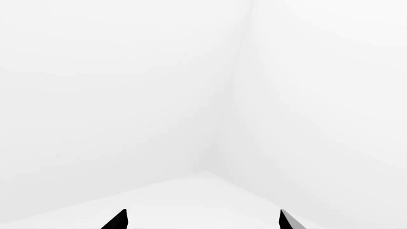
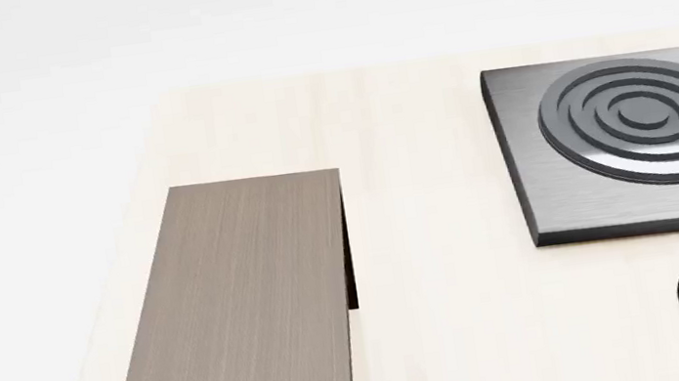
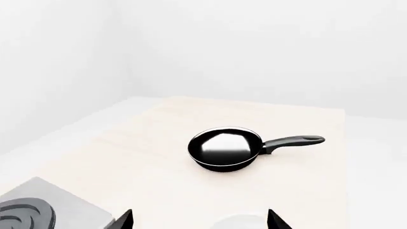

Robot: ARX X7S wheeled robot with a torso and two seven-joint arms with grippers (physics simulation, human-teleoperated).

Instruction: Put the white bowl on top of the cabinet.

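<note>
1. The cabinet [image 2: 244, 311] is a long rectangular box with a flat grey-brown wood-grain top and a dark side, lying left of the stove plate [image 2: 629, 142], well apart from it; its top is bare.
2. The white bowl [image 3: 240, 222] shows only a glossy rounded rim sliver, right of the stove plate.

Matt grey-brown wood-grain cabinet [image 2: 244, 311], pale wood table [image 2: 451, 333], brushed-metal stove plate [image 2: 629, 142], glossy black frying pan [image 3: 226, 148].

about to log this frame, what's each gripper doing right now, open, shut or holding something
Left gripper: open, fingertips apart, holding nothing.
Right gripper: open, holding nothing, with the white bowl rim just beyond its fingertips.
</note>
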